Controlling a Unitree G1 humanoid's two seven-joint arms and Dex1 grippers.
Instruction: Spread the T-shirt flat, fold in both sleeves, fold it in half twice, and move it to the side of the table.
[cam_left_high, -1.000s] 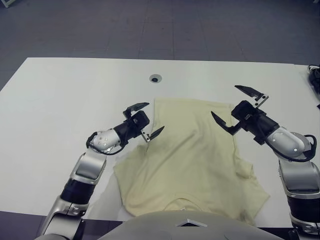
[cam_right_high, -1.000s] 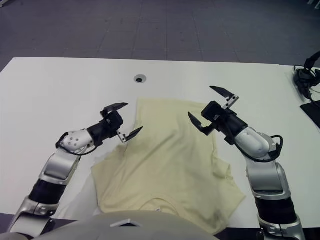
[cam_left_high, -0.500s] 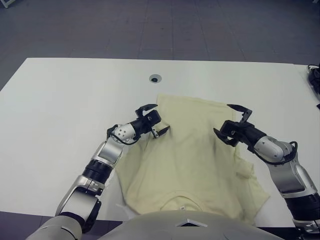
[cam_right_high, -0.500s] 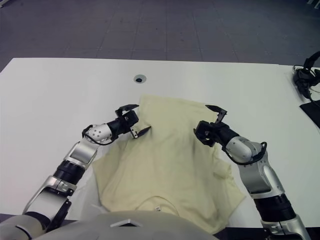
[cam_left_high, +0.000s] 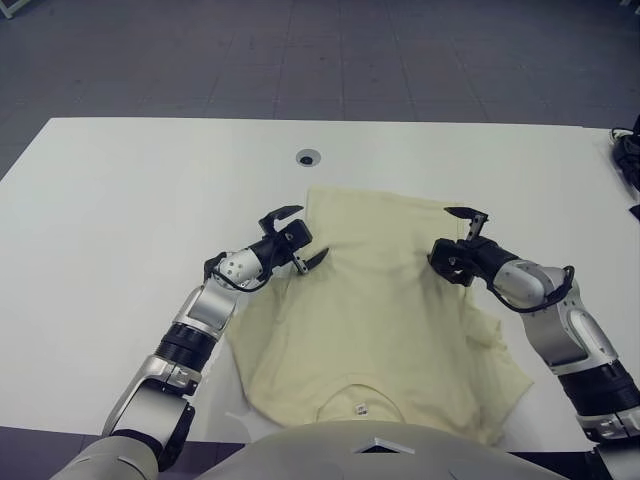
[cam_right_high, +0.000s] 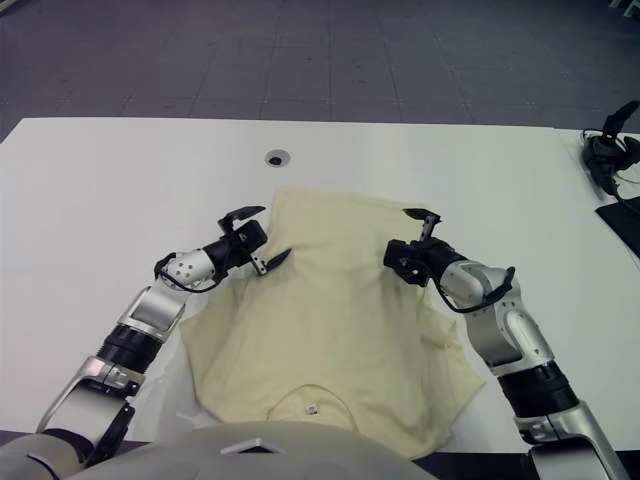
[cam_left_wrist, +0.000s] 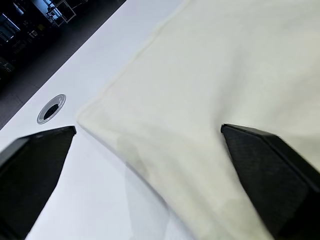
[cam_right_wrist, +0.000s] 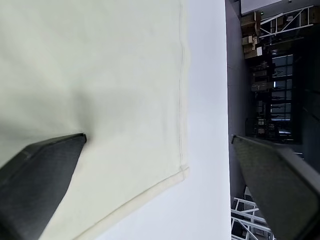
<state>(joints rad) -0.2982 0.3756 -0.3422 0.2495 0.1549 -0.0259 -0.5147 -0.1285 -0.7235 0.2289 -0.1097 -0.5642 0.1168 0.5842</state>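
T-shirt (cam_left_high: 380, 310) lies on the near half of the table (cam_left_high: 120, 200), centred in front of the robot. Its long axis runs near–far. The collar (cam_left_high: 360, 408) is at the near edge, pointing at the robot, and the hem (cam_left_high: 385, 200) is at the far end, a little short of the hole (cam_left_high: 308, 157). It isn't flat yet: the right sleeve (cam_left_high: 492, 345) is bunched and the right side is creased. The left side looks smoother.

Left gripper (cam_left_high: 312, 231) is at the far-left hem corner (cam_left_wrist: 82, 120), jaws wide, nothing held. Your left wrist view puts that corner between the fingers (cam_left_wrist: 265, 165), one over cloth and one over bare table. Right gripper (cam_left_high: 442, 230) mirrors it at the far-right hem corner (cam_right_wrist: 181, 171), also wide and empty, with the corner inside the gap.

Key relation: each corner sits just ahead of its own gripper, within the open span, so each arm takes its own side with no crossing. I can't tell whether the lower fingers touch the cloth.

My read is that you're in the spread step. Next you'd likely pinch both hem corners and pull outward and away from the robot, along the long axis. The risk is a finger skating over the thin edge and closing on nothing, so go low before you close.
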